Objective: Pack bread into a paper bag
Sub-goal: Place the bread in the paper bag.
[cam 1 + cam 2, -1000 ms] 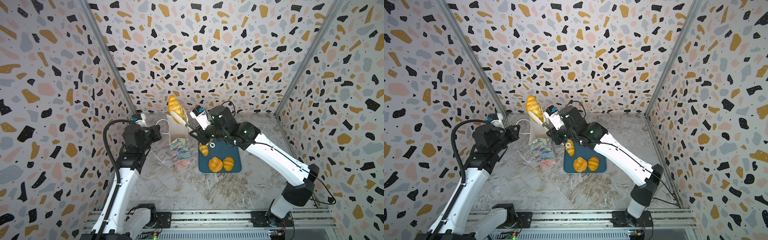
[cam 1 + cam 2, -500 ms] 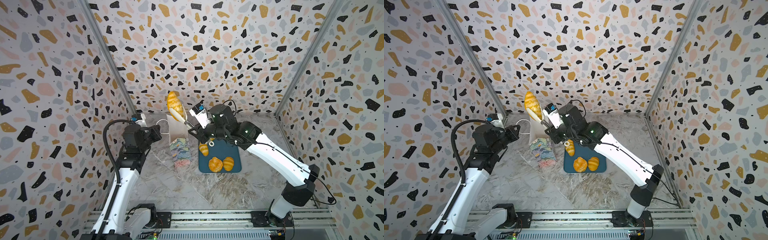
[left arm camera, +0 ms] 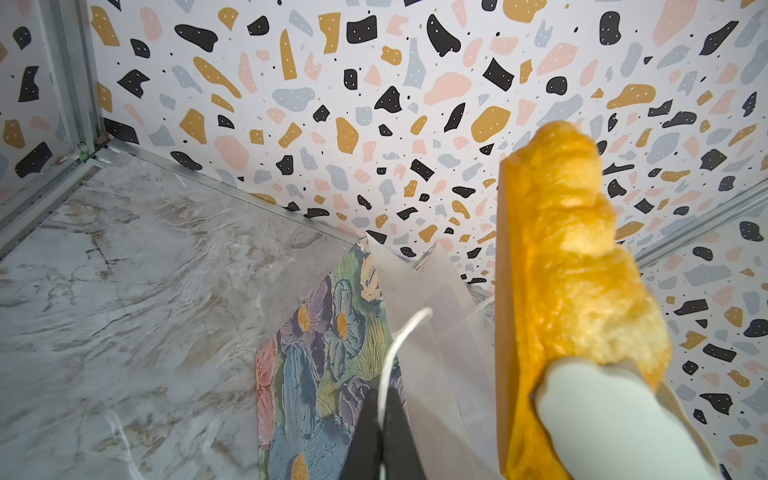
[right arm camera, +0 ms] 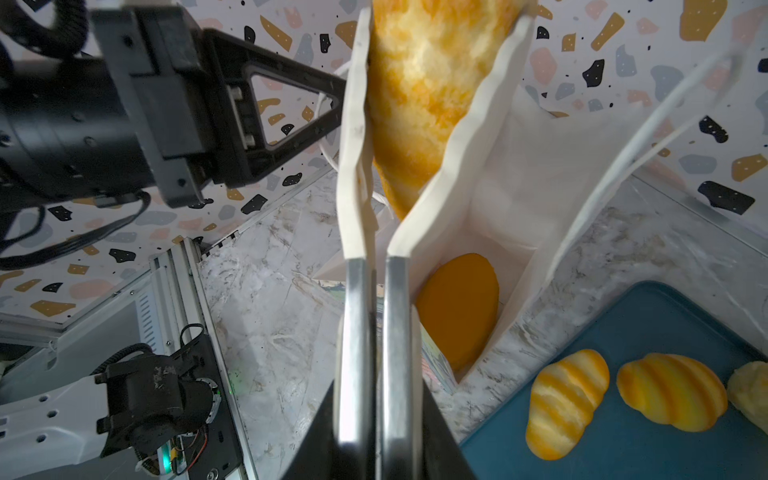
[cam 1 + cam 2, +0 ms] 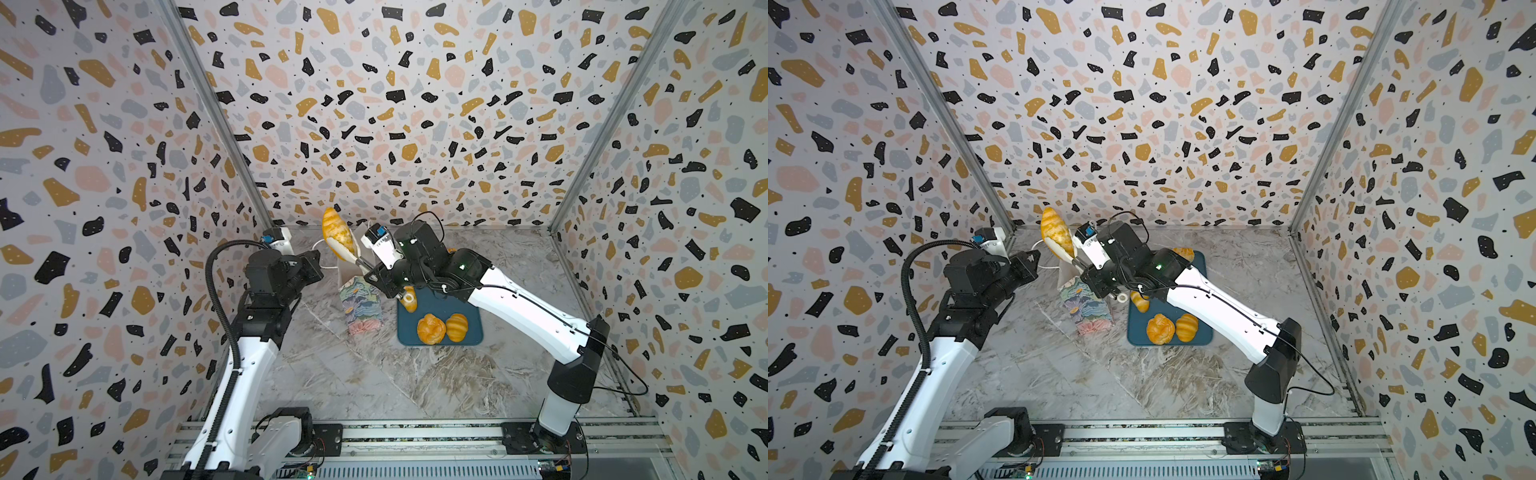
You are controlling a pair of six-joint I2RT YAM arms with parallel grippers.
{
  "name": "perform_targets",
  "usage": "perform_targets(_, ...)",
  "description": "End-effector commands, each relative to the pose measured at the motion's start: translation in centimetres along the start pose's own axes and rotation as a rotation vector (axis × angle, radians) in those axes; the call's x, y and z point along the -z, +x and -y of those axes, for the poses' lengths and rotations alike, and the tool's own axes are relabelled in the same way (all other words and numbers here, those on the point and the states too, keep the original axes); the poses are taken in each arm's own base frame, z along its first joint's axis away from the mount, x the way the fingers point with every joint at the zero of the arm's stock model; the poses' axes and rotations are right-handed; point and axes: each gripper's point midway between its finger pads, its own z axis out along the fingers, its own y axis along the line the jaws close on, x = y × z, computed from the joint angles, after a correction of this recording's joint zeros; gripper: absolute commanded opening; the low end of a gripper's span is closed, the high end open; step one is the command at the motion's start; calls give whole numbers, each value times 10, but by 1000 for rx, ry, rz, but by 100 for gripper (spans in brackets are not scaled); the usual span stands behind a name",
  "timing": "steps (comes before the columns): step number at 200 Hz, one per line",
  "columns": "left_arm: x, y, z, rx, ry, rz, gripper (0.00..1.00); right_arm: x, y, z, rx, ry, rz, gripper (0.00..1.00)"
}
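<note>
right end effector clamps tongs holding bread, left end effector pinches paper bag handle

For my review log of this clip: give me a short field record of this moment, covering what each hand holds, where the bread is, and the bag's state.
right hand: shut on tongs, which clamp a loaf
loaf: tilted, held high at the open top of the paper bag
left hand: shut on the bag's cord handle
inside bag: one orange oval piece at the bottom
tray: four pieces visible on it, including a round bun and a striped roll
stage: loaf not yet released
</note>
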Motion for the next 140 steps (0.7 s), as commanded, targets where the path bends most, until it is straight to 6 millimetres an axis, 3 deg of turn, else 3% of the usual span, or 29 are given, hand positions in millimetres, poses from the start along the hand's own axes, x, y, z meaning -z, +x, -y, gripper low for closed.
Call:
perform_targets(1,3,-1,2,-9,11,12,0,18,-14,3,9,28,55,16)
perform_targets(85,4,-1,1,-5,9,11,0,22,5,26,-69,43,49,18)
perform_targets(140,5,-2,2,-5,8,16,0,31,3,27,-77,43,79,31)
